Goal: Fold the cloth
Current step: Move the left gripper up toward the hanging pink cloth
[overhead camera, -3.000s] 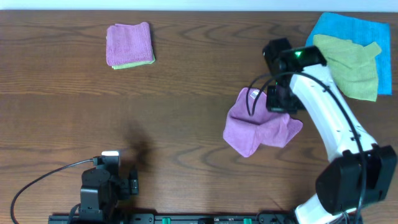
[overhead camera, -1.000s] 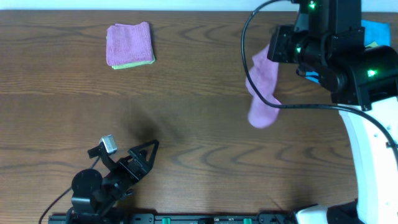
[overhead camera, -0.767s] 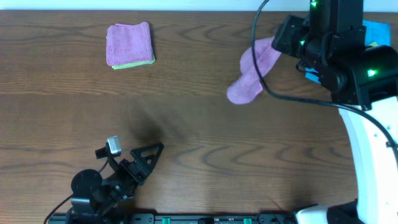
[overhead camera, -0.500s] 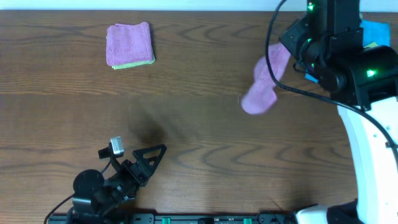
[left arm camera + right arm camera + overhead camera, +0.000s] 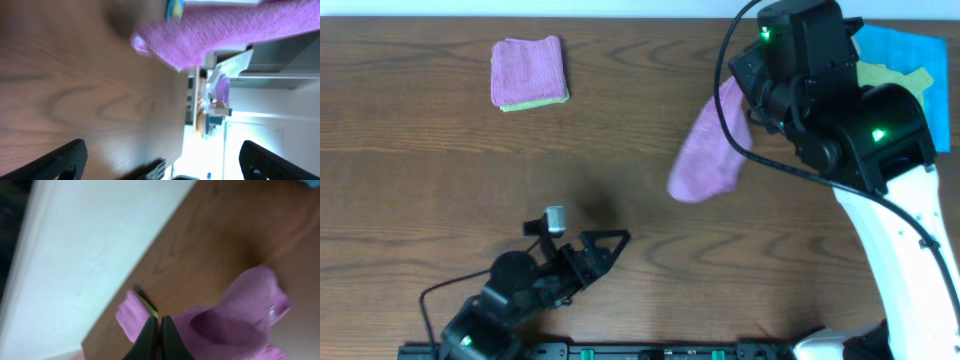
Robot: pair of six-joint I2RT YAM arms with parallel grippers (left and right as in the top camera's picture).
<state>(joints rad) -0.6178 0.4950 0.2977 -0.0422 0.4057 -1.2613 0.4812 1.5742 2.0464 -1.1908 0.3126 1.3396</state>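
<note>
Above the table's right-centre the purple cloth hangs clear of the wood, pinched at its top by the right gripper. The fingers pressed together on the fabric show only in the R wrist cam; overhead, the R arm hides the grip. Overhead adds a folded purple-on-green stack far back-left, plus a blue cloth & a yellow-green cloth back-right. L wrist cam catches the cloth's hanging end. R arm stands high, wrist toward centre. The left gripper is raised above the table's front-centre, jaws wide apart, empty.

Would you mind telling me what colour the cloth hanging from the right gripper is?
The cloth is plain purple-magenta, clearest in the overhead view.
</note>
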